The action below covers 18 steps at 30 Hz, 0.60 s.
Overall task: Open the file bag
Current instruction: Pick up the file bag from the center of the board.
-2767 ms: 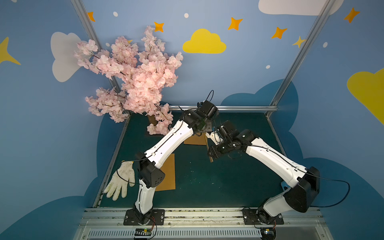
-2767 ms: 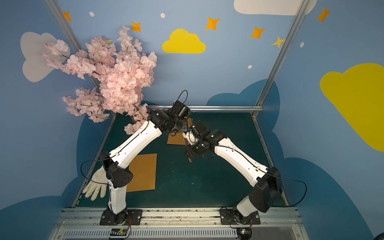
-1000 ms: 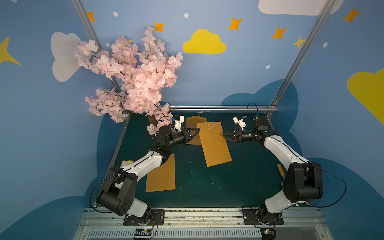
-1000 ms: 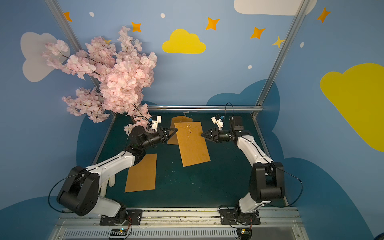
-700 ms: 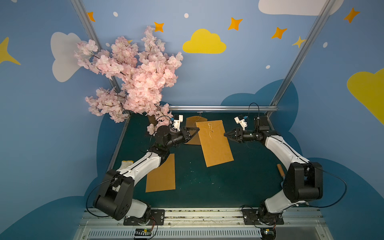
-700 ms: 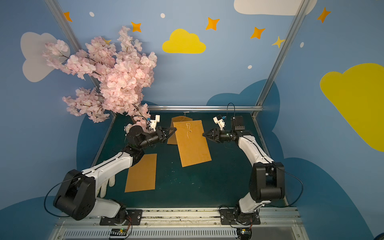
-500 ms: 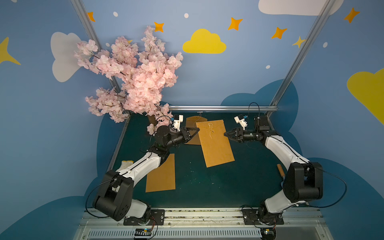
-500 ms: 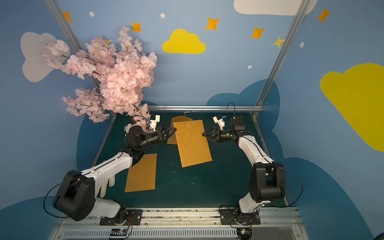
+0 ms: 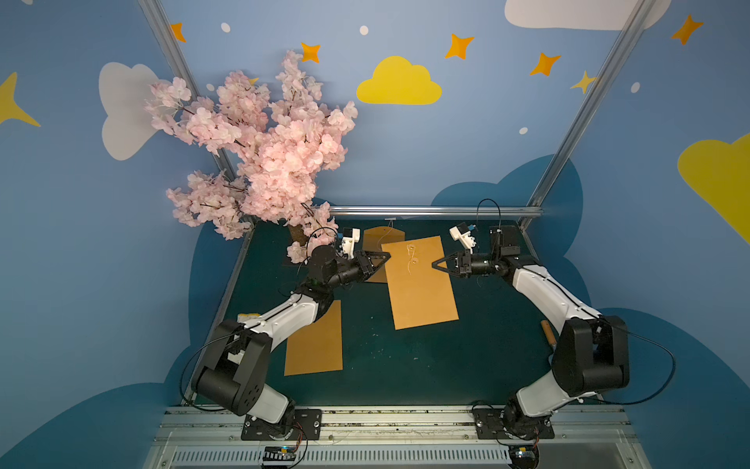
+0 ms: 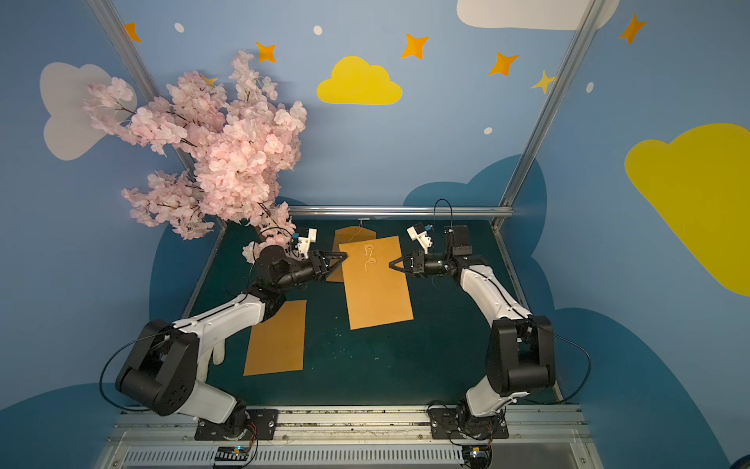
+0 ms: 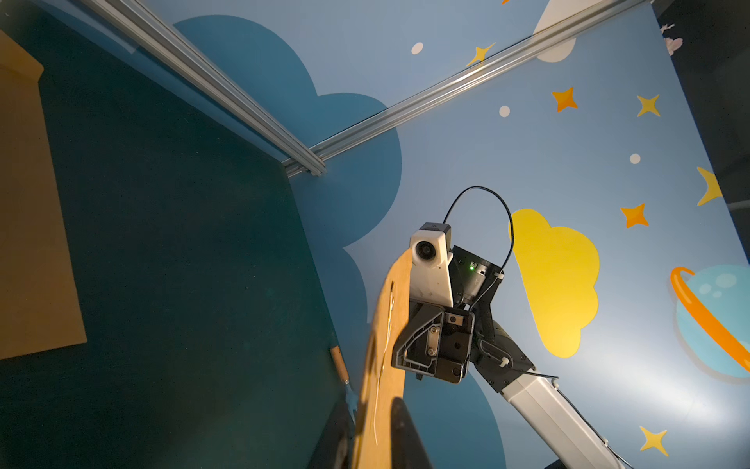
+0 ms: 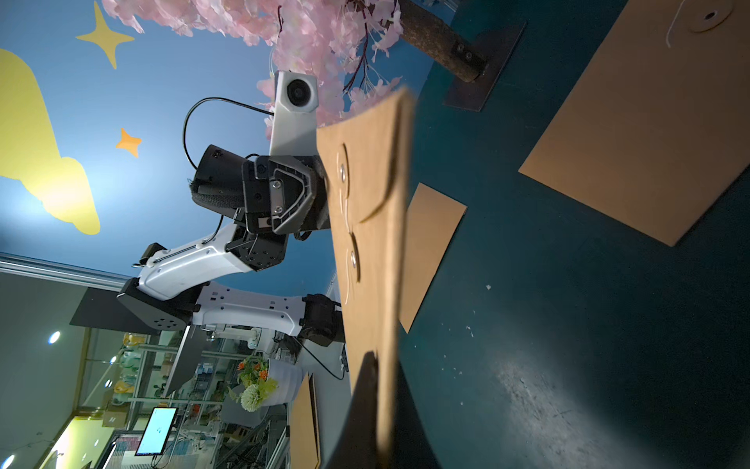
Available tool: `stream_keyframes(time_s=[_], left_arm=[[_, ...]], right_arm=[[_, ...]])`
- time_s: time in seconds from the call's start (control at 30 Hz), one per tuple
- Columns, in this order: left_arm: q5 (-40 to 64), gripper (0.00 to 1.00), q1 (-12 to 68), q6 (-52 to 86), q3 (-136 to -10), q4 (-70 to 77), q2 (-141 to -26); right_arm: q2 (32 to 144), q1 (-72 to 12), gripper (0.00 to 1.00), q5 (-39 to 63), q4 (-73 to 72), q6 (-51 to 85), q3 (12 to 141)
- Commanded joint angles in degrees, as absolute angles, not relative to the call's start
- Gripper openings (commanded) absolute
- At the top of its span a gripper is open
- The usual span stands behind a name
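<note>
Kraft file bag, flap down, string loose

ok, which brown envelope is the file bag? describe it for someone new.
From the pink blossom tree at the far left corner, look right along the green mat. The file bag hangs between the left tool and right tool. Unlike the front envelope and back envelope, both flat, it's off the mat, two string buttons showing.

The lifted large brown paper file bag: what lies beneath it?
Dark green table mat and a second brown paper file bag; its flap end and one side show, the rest is covered by the large brown paper file bag.
</note>
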State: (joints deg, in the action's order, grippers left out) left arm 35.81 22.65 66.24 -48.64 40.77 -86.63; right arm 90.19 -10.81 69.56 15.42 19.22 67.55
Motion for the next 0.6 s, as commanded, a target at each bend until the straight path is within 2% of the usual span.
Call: stream_keyframes(time_s=[0.0,0.1,0.27,0.4,0.5,0.57], left_arm=[[37.8,0.33,23.6,66.1,-50.4,43.9,-86.7],[37.8,0.35,24.3,65.3,-50.6,43.1,-86.6],[37.4,0.23,24.8,64.9,-50.3,42.9,-86.7],[37.5,0.2,25.0,64.9,-50.4,43.1,-86.8],[37.4,0.1,25.0,65.0,-50.7,43.1,-87.0],[37.4,0.02,25.0,64.9,-51.0,43.1,-87.1]], right_arm=[[90.1,-11.9,0.02,70.0,14.1,18.9,67.1],[89.8,-11.9,0.01,70.0,12.9,20.0,67.2],[89.7,-12.0,0.01,70.0,11.0,21.8,67.1],[89.6,-11.9,0.0,70.0,8.4,23.8,66.4],[89.6,-12.1,0.02,70.0,8.2,24.1,66.3],[89.6,-12.1,0.08,69.7,9.1,23.6,66.6]])
